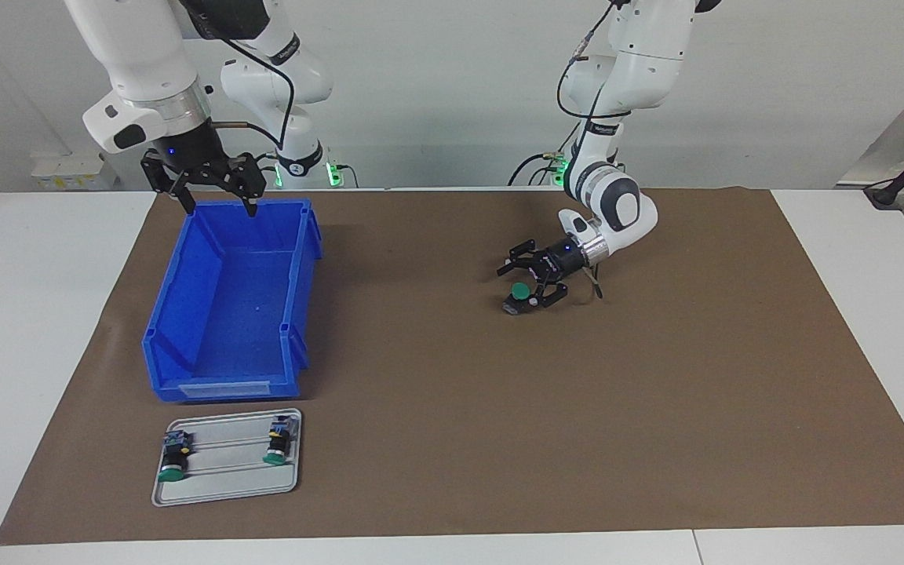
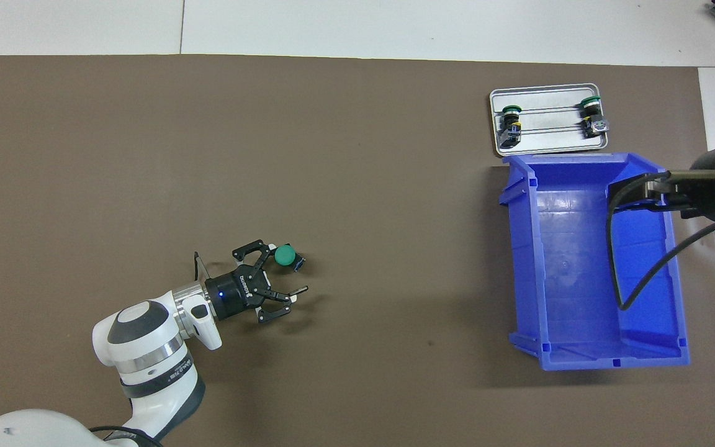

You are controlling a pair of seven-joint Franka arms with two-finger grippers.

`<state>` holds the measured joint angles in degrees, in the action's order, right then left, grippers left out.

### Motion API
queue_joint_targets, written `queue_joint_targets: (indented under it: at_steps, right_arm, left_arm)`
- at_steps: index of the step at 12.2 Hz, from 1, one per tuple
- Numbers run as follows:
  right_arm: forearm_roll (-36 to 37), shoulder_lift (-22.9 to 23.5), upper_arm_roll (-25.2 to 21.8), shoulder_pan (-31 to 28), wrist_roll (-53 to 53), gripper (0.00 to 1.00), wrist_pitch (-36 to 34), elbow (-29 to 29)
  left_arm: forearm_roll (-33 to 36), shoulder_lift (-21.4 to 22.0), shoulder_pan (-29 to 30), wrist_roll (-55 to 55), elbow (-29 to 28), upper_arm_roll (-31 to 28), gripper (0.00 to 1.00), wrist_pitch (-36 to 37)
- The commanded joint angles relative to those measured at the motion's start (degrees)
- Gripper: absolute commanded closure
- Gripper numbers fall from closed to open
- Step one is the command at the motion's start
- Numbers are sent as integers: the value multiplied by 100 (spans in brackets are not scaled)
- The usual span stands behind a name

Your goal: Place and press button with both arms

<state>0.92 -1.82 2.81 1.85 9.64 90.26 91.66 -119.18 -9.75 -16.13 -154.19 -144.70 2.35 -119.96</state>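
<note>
- Left gripper (image 1: 516, 284) low over mat (image 1: 656, 392), fingers spread apart; button (image 1: 518, 296) lies on mat beside them, unclamped.
- Right gripper (image 1: 219, 205) hangs spread wide over blue bin (image 1: 185, 345), holding nothing.

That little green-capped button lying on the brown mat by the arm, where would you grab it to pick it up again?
The button seems to lie tilted on the mat, cap up, beside the left gripper's open fingers. I would come from above and pinch the black body just under the round green cap: the cap is wider, so it should stop the fingers sliding off.
</note>
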Motion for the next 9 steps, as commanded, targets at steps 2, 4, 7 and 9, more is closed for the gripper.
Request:
queue_joint_targets:
  at_steps: [2, 4, 7, 9]
  right_arm:
    - [-22, -108, 45, -71, 74, 0, -34, 98]
    - [-22, -108, 45, -71, 74, 0, -34, 98]
    - [-22, -108, 45, -71, 74, 0, -34, 98]
    - [-22, -108, 45, -71, 74, 0, -34, 98]
  left_arm:
    - [-43, -1, -109, -138, -208, -24, 4, -265]
    - [-35, -1, -109, -138, -164, -16, 1, -247]
    - [-43, -1, -145, -129, -86, -16, 1, -247]
    - [-35, -1, -162, -129, -24, 11, 1, -239]
